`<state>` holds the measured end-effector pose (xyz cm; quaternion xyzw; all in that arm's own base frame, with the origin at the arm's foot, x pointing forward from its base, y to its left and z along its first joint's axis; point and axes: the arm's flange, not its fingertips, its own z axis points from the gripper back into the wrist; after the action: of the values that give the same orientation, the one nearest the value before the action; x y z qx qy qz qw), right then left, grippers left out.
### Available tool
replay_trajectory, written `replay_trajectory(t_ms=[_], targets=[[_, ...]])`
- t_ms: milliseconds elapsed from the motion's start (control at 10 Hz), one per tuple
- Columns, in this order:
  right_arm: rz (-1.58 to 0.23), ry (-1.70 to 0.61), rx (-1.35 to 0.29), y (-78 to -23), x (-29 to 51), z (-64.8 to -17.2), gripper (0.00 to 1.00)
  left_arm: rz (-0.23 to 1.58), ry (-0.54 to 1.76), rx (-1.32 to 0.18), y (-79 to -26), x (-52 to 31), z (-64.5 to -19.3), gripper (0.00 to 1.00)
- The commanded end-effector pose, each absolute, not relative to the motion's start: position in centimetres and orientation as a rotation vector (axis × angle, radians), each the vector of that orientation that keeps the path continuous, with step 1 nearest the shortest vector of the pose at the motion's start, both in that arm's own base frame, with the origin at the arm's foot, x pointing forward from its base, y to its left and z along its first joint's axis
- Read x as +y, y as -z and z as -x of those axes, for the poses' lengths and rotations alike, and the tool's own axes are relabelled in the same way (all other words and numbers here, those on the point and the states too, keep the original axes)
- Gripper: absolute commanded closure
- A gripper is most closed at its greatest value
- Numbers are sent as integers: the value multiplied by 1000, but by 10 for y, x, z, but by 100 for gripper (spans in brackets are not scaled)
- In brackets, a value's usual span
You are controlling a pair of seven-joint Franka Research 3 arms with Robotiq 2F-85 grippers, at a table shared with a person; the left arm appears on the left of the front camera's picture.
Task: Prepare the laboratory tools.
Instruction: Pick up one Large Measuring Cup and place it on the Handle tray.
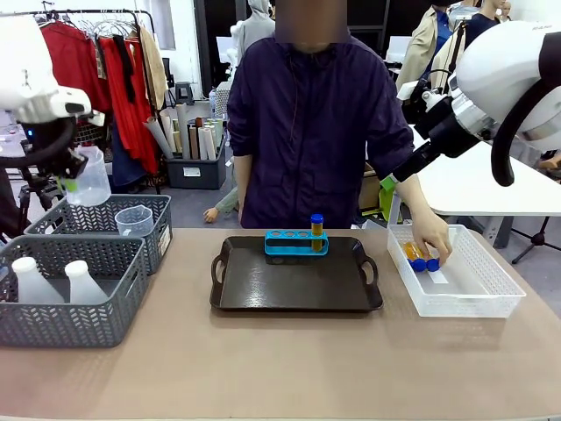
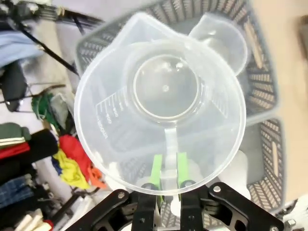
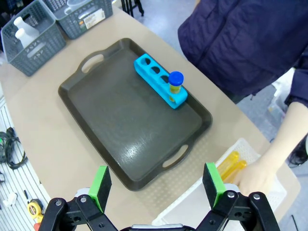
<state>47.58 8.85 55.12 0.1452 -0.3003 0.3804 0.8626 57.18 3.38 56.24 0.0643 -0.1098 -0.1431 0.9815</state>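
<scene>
Hanging above the grey baskets (image 1: 88, 316) at the counter's left edge, the left gripper (image 2: 168, 174) had its fingers (image 2: 155, 172) pinched on the handle of a clear beaker (image 2: 163, 96), with the mouth facing the wrist camera. A second beaker (image 1: 133, 219) sat in the far basket and two flasks (image 1: 31, 282) in the near one.

My read: the step was carrying that beaker over to the tray (image 1: 263, 294) mid-counter. The grip was only on a thin handle strip, so I'd go slow with no swinging, since a light cup like that could probably twist in the pads. I'd aim for bare tray floor in front of the blue rack (image 1: 285, 246), which had one tube (image 1: 316, 230) standing in an end hole, and give that tube room. Set it flat before letting go.

The right gripper (image 3: 159, 187) hung high over the counter's right side, fingers spread wide and holding nothing. The person's hand (image 1: 431, 241) was in the white basket (image 1: 473, 298) at the right edge, on more tubes (image 1: 419, 257), so I'd keep that arm out of their way.
</scene>
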Motion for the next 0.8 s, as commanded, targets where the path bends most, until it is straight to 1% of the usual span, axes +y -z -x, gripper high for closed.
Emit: replay_trajectory(t_ms=[0, 300, 500, 600, 700], targets=[[-310, -796, -631, -551, 88, -476, 0, -155, 365, -269, -596, 21, -561, 100], [-310, -796, -631, -551, 88, -476, 0, -148, 502, -310, -652, -15, -555, 100], [-310, -796, -631, -551, 88, -476, 0, -84, 602, -319, -672, -30, -549, 100], [-310, -796, -631, -551, 88, -476, 0, -153, 489, -323, -658, -26, -548, 100], [-310, -796, -631, -551, 88, -476, 0, -153, 489, -323, -658, -26, -548, 100]])
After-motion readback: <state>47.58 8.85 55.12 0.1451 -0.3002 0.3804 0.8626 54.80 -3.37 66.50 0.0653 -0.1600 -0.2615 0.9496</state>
